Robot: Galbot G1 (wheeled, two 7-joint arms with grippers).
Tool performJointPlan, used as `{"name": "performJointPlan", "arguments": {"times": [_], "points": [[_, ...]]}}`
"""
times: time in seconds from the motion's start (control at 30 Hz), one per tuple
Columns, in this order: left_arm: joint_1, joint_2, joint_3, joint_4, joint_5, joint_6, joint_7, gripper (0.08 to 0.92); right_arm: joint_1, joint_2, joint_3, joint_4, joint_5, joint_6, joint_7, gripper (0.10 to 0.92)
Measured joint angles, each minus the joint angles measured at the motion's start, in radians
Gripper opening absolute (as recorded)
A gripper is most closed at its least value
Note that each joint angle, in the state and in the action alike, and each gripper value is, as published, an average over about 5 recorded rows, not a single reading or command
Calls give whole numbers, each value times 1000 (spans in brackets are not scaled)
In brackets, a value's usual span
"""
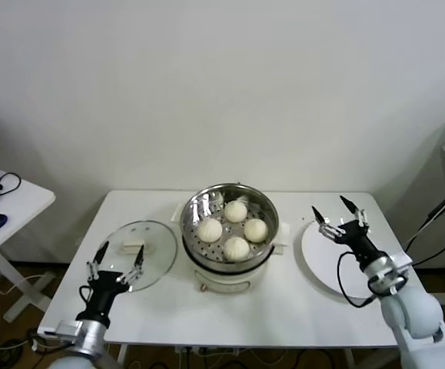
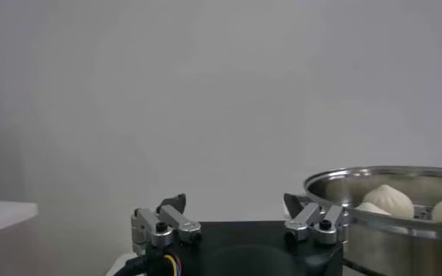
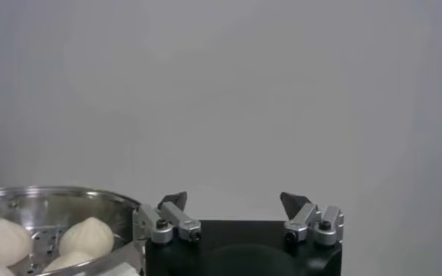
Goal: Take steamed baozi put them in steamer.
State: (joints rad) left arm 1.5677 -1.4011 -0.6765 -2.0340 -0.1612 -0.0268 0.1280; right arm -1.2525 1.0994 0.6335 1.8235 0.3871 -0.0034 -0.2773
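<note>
All four baozi (image 1: 234,227) sit in the steamer (image 1: 267,206); loading looks finished. Right gripper (image 1: 339,213) hangs empty, jaws apart, over the plate (image 1: 314,257); left gripper (image 1: 118,256), likewise spread, near the lid (image 1: 157,234). Probably only retreat remains.

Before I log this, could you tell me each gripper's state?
Left gripper: open, empty, over the glass lid.
Right gripper: open, empty, above the white plate.

Steamer (image 2: 401,202) and baozi (image 3: 3,241) cut off in wrist views.
</note>
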Motion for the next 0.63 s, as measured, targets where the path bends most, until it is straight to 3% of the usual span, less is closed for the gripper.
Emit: {"name": "performJointPlan", "arguments": {"times": [0.63], "points": [[35, -6, -18, -48, 13, 51, -5, 823, -230, 193, 118, 88, 6, 83, -16, 823]]}}
